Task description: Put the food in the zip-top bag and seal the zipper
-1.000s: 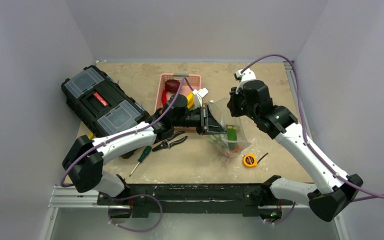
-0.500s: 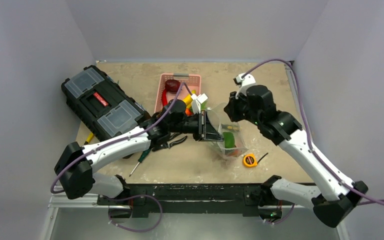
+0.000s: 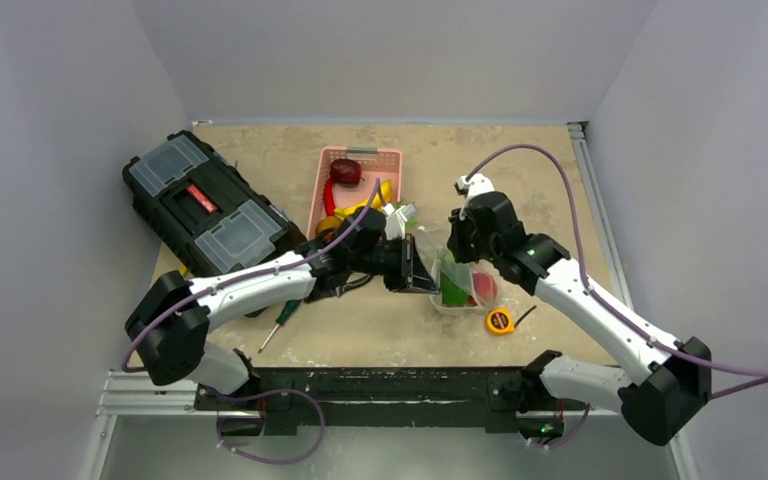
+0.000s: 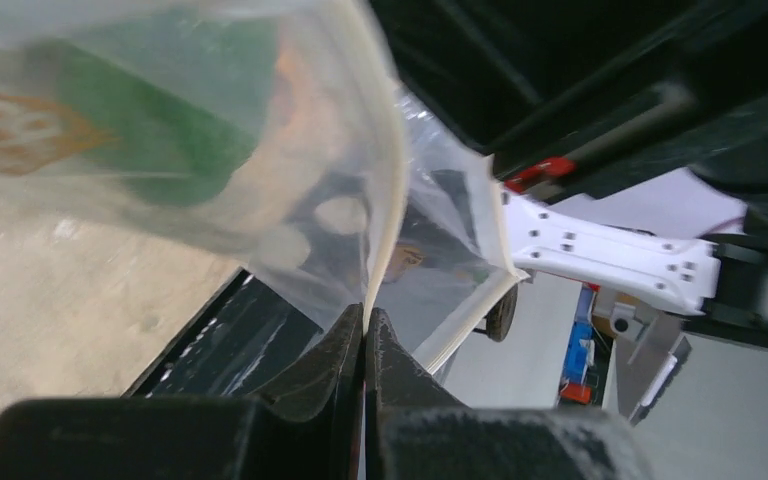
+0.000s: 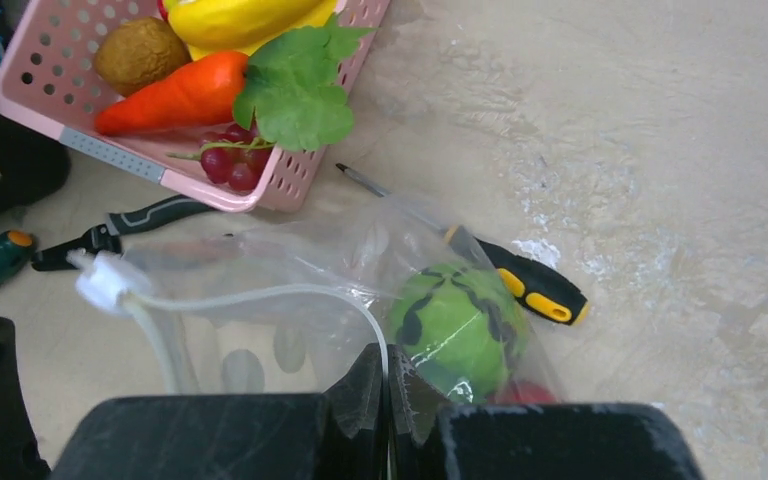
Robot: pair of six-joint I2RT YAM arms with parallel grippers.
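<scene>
1. Worktop (image 3: 540, 170): beige, scuffed board carrying all items.
2. Toolbox (image 3: 205, 205): black, two clear lid compartments, set at the far left.
3. Basket (image 3: 360, 153): pink, slotted, at the far centre. It held a carrot (image 5: 175, 95), a brown tuber (image 5: 140, 52), red grapes (image 5: 228, 165) and a green leaf (image 5: 295, 85).
4. Zip-top bag (image 3: 457, 285): clear with white dots, resting on the worktop on the near side of the basket, between the two hands. Its mouth stood open. Inside were a green piece (image 5: 457, 325) and a red piece (image 3: 482, 288).
5. Left hand (image 4: 364, 325): fingers fully closed, pinching the bag's pale rim at its left side.
6. Right hand (image 5: 387, 365): fingers fully closed, pinching the same rim from the opposite side.
7. Zipper (image 4: 392, 180): whitish strip along the mouth, unsealed, curving away from each pinch.
8. Pliers (image 5: 130, 225): black-handled, lying near the basket's near corner.
9. Screwdriver (image 5: 535, 285): black and yellow handle, partly behind the bag.
10. Second screwdriver (image 3: 282, 315): green handle, near the left arm.
11. Tape measure (image 3: 500, 320): yellow, just beside the bag on its near side.
</scene>
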